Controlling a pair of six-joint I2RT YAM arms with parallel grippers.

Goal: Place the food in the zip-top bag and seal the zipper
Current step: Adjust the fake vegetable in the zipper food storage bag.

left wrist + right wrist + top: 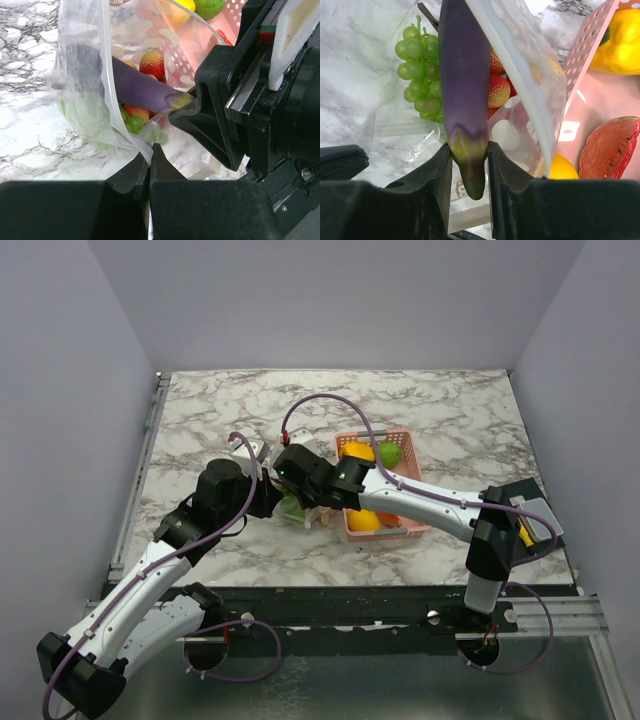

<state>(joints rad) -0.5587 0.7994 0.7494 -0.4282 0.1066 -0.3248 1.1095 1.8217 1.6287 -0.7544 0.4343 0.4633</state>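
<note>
My right gripper (469, 160) is shut on the stem end of the purple eggplant (464, 75), whose body reaches into the open clear zip-top bag (520, 70). Green grapes (420, 75) and red strawberries (497, 87) lie inside the bag. My left gripper (149, 152) is shut on the bag's mouth edge, on the whitish zipper strip (107, 85). In the left wrist view the eggplant (140, 87) sticks out of the bag (82, 100) toward my right gripper (187, 112). From above, both grippers meet left of the basket (300, 485).
The pink slotted basket (418, 528) holds a yellow fruit (363, 520), a green fruit (390, 454) and another yellow piece (357, 451). A watermelon slice (610, 147) and a yellow pepper (620, 42) lie in it. A black device (530, 510) sits at the right edge.
</note>
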